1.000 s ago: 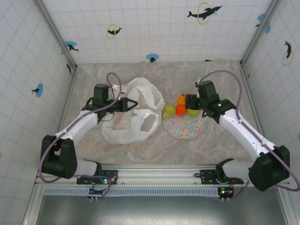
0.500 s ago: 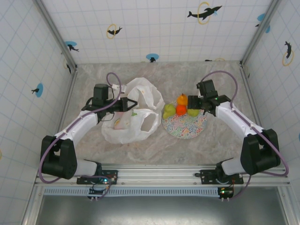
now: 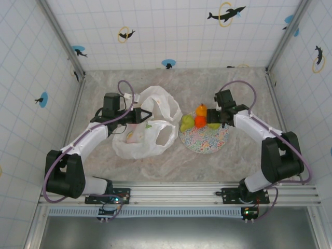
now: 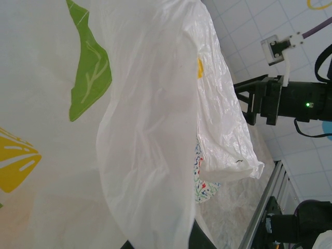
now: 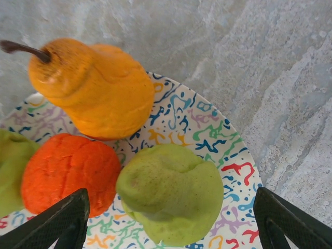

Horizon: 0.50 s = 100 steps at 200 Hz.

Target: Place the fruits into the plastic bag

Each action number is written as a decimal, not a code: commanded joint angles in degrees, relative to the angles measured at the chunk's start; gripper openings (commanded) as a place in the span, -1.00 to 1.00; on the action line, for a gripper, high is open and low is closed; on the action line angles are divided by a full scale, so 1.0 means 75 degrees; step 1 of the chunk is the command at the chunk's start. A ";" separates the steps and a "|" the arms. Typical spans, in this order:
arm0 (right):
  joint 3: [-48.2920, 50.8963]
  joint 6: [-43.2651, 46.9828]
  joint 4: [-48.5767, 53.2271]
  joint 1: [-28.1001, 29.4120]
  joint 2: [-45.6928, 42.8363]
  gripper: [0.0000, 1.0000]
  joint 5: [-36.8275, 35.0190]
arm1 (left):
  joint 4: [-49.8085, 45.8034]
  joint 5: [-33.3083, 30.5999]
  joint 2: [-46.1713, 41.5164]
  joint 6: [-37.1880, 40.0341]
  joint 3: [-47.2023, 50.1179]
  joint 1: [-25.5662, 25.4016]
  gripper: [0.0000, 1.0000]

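Observation:
The white plastic bag (image 3: 155, 104) with its lemon print lies left of centre, and pale shapes of fruits (image 3: 136, 136) show through it. My left gripper (image 3: 143, 115) is at the bag's upper edge. A fold of the bag (image 4: 155, 129) drapes down into its jaws and hides the fingers. On the speckled plate (image 3: 207, 142) sit a yellow-green pear (image 3: 187, 122), an orange (image 3: 200, 122), an orange-yellow pear (image 3: 201, 109) and a second green pear (image 5: 171, 192). My right gripper (image 5: 170, 194) is open, straddling that green pear just above it.
The plate's rim (image 5: 244, 171) lies close to the bag's right handle (image 3: 165, 136). Bare marbled tabletop (image 3: 244, 150) spreads right of and in front of the plate. Tiled walls close in the back and both sides. The right arm (image 4: 280, 98) shows beyond the bag.
The right arm has swung its elbow inward and brought its open gripper down over the green pear on the plate. The left arm and the bag have not moved.

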<state>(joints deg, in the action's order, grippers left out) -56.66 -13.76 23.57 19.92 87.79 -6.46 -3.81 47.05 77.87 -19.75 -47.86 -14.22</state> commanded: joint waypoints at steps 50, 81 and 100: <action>0.0057 0.0205 -0.0251 0.0019 0.0566 0.64 -0.0222 | -0.0101 -0.0016 -0.0087 0.0032 -0.0006 -0.0060 -1.00; 0.0178 0.0203 -0.0349 0.0037 0.0708 0.60 -0.0145 | -0.0112 -0.0020 -0.0067 0.0020 -0.0006 -0.0051 -1.00; 0.0243 0.0205 -0.0370 0.0017 0.0803 0.59 -0.0188 | -0.0113 -0.0038 -0.0070 0.0026 -0.0006 -0.0052 -1.00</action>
<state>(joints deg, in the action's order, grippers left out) -56.16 -12.62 21.98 19.92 92.33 -7.29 -3.81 47.05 77.87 -19.75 -47.86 -14.20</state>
